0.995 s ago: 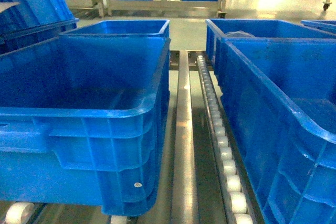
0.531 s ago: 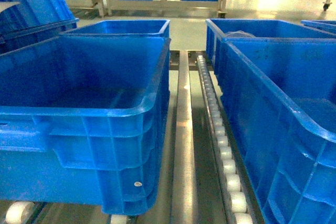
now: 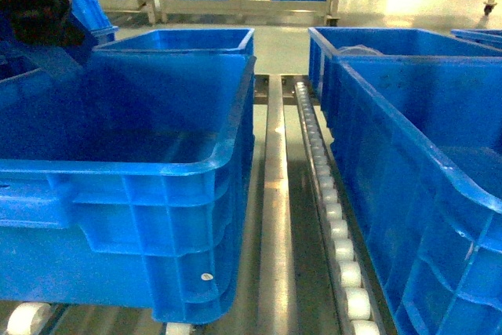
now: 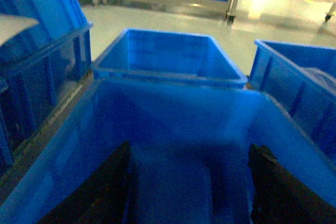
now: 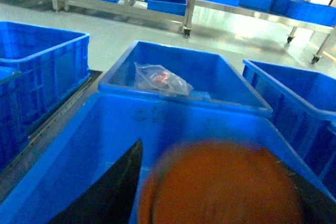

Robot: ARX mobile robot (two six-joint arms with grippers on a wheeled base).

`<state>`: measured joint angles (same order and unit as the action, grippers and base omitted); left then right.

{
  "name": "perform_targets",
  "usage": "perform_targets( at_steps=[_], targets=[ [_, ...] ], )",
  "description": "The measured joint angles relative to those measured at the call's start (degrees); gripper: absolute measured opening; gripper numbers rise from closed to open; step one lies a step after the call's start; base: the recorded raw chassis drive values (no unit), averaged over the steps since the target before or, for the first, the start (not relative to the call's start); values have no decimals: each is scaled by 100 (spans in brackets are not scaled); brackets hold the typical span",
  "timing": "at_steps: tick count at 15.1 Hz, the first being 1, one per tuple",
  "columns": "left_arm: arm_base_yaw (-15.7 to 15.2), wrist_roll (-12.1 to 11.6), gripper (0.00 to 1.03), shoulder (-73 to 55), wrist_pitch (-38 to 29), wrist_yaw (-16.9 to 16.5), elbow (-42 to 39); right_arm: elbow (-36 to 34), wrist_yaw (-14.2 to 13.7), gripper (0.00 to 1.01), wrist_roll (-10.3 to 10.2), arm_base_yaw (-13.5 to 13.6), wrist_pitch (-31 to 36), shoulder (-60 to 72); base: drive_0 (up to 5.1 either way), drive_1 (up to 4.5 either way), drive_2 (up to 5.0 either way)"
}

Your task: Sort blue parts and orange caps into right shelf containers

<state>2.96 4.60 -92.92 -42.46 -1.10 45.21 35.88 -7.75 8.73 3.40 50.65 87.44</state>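
right gripper carried a round orange cap, blurred and filling the lower centre of the right wrist frame; dark fingers showed at either side of it, and the jaws were opening to release the cap. it hung above the open near right crate, presumably so a release would drop the cap inside. the crate behind it, mid-frame, held a clear plastic bag with something reddish in it, contents otherwise not legible.

left gripper sat over the near left crate, fingers spread wide apart at the lower corners of the left wrist frame with a blue part between them, just being let go. a dark mass at the upper left of the head frame was probably the left arm. blue crates visible everywhere.

crates stood in two lanes on a roller conveyor, rollers running up the centre of the head frame.
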Motion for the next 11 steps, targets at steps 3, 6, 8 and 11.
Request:
perform_targets(
  at_steps=[3, 6, 8, 11],
  targets=[
    [-4, 22, 74, 114, -26, -81, 0, 11, -4, 73, 31, 4, 68, -22, 0, 0, 0],
    [-50, 46, 87, 164, -92, -116, 0, 44, -42, 85, 35, 2, 79, -28, 0, 0, 0],
    [-103, 68, 98, 173, -94, -103, -11, 44, -105, 96, 33, 2, 63, -22, 0, 0, 0],
    [-133, 127, 98, 208, 15, -2, -74, 46, -407, 98, 81, 4, -52, -11, 0, 0, 0]
  ],
)
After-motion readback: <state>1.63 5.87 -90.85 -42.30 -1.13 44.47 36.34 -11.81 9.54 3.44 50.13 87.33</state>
